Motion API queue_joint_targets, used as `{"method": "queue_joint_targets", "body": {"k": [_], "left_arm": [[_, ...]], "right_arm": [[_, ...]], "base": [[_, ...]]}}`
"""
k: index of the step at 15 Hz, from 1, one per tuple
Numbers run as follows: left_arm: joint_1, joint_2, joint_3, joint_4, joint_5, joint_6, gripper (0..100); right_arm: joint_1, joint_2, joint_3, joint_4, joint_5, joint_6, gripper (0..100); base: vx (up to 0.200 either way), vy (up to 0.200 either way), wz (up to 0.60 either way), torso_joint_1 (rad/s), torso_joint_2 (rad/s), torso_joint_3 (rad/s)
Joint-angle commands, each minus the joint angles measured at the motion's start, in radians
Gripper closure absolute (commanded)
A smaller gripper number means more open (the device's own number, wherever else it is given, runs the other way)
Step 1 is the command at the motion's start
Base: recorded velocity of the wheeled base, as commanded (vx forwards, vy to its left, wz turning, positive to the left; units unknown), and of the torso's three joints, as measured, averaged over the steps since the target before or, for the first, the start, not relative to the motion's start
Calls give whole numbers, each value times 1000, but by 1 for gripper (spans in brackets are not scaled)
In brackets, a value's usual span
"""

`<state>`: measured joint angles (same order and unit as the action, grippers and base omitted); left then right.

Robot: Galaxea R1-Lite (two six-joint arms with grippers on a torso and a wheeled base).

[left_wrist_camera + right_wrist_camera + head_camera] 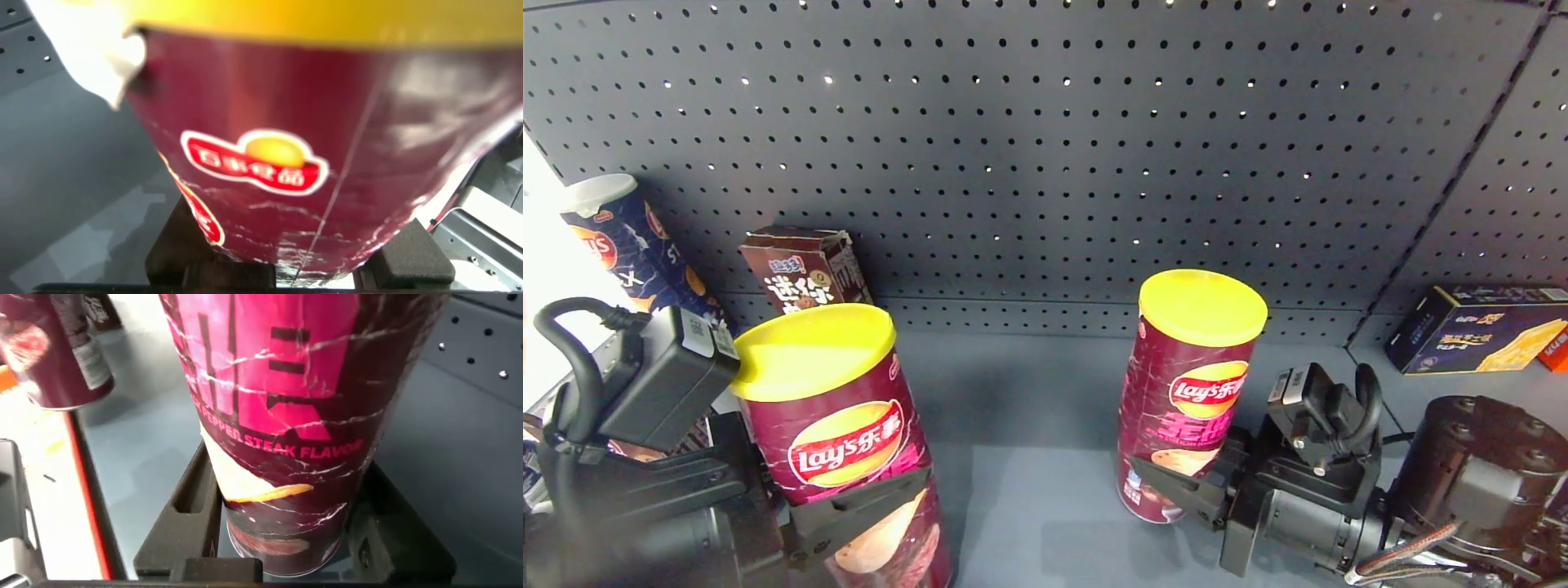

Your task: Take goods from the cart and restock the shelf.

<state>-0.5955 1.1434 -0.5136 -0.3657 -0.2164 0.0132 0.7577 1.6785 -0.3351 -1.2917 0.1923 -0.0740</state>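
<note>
Two maroon chip canisters with yellow lids are over the grey shelf (1045, 498). My left gripper (870, 506) is shut on the left canister (837, 425), which tilts slightly at the shelf's front left. From the left wrist, that canister (327, 163) sits between the dark fingers (176, 245). The right canister (1188, 392) stands upright mid-shelf, its base on or just above the shelf. My right gripper (1172, 483) is shut on its lower part. In the right wrist view this canister (286, 441) is held between the pads (188, 514).
A perforated dark back panel (1045, 147) closes the shelf. A blue chip canister (621, 237) leans at the far left beside a brown carton (805, 269). A dark blue box (1478, 327) lies in the neighbouring bay. Open floor lies between the two maroon canisters.
</note>
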Motion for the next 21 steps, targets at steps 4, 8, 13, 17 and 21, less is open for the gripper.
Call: {"method": "queue_joint_targets", "body": {"k": [4, 8, 13, 17, 21], "left_arm": [[6, 2, 7, 1, -1, -1, 100], [17, 2, 7, 1, -1, -1, 100], [17, 4, 6, 1, -3, -1, 100], [17, 2, 4, 1, -1, -1, 100], [16, 4, 3, -1, -3, -1, 100]], "right_arm": [[38, -3, 19, -12, -19, 26, 100], [71, -3, 85, -54, -31, 45, 100], [71, 0, 96, -58, -30, 45, 0], [78, -13, 105, -58, -30, 45, 0], [92, -86, 168, -58, -27, 43, 0]], "base": [[0, 0, 0, 0, 0, 0], [0, 0, 0, 0, 0, 0], [0, 0, 0, 0, 0, 0], [0, 0, 0, 0, 0, 0], [0, 0, 0, 0, 0, 0]]}}
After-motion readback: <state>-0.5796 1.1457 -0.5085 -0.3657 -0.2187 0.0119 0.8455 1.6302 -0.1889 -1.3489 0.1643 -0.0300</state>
